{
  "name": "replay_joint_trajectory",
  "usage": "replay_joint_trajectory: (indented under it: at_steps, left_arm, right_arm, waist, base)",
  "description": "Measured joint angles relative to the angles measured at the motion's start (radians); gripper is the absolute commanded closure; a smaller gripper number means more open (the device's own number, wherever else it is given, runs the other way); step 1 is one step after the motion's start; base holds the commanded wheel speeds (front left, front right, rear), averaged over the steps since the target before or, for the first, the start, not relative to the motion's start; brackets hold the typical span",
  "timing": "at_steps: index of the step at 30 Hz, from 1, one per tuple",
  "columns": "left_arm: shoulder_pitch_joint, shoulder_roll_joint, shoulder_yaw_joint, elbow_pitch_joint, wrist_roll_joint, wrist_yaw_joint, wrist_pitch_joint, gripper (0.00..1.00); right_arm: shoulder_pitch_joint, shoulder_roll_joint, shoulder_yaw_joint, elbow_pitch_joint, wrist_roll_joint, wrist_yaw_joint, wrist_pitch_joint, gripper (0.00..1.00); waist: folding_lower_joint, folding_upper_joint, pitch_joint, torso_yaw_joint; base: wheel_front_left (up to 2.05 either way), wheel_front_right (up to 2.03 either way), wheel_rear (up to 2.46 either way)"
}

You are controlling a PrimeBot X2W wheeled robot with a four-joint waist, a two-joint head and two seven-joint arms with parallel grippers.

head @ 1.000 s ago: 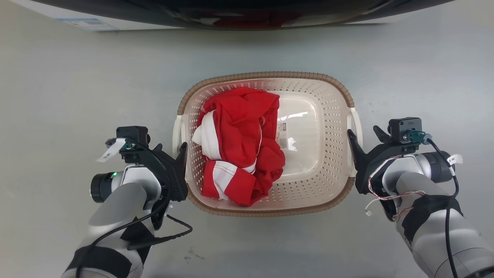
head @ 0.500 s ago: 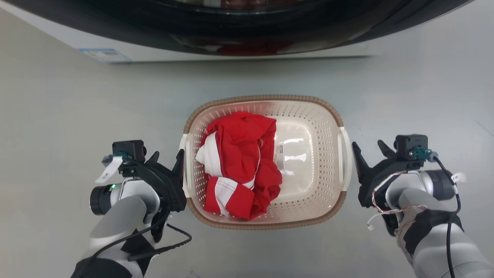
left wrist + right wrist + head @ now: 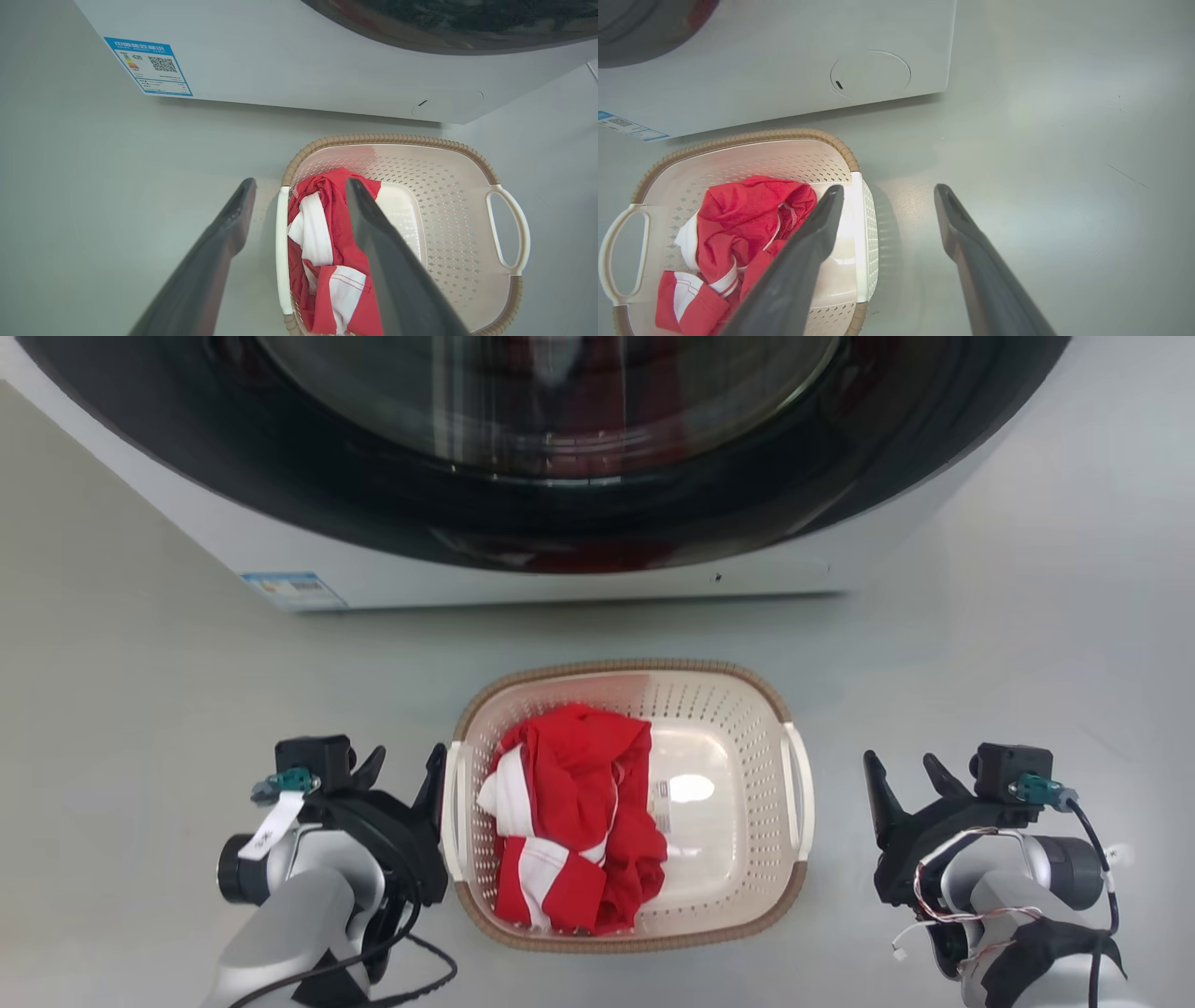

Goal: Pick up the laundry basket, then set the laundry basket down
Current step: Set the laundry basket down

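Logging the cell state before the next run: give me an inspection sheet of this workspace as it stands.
Surface: grey floor, smooth.
Job's things: laundry basket upright on the floor, holding a red and white garment.
Clutter: nothing seen.
Grippers: left gripper open beside the basket's left handle; right gripper open, apart from the basket.
Cables: black cable by the left arm; thin wires at the right wrist.
Surroundings: washing machine behind the basket.
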Motion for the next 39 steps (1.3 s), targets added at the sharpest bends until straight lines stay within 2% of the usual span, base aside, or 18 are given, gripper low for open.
replay_joint_trajectory:
  at_steps: [7,18,28,39]
  left_arm:
    - [0.068,0.038,0.007,-0.07,0.023,0.004,0.0,0.0]
    - [0.192,0.091,0.082,-0.333,0.091,0.087,0.0,0.0]
    - [0.372,0.147,0.139,-0.653,0.193,0.181,0.0,0.0]
    - [0.596,0.175,0.193,-0.956,0.27,0.222,0.0,0.0]
  right_arm:
    - [0.074,-0.016,-0.046,-0.101,0.007,-0.017,0.0,0.0]
    - [0.212,-0.066,-0.109,-0.346,-0.022,-0.081,0.0,0.0]
    - [0.358,-0.103,-0.142,-0.604,-0.116,-0.147,0.0,0.0]
    - [0.551,-0.119,-0.19,-0.863,-0.187,-0.187,0.0,0.0]
  waist:
    - [0.0001,0.0,-0.103,-0.006]
    - [0.0001,-0.0001,-0.255,-0.01]
    - [0.0001,0.0,-0.349,-0.009]
    - [0.0001,0.0,-0.415,-0.014]
  base:
    - [0.0,0.0,0.0]
    - [0.0,0.0,0.0]
    - [0.0,0.0,0.0]
    - [0.0,0.0,0.0]
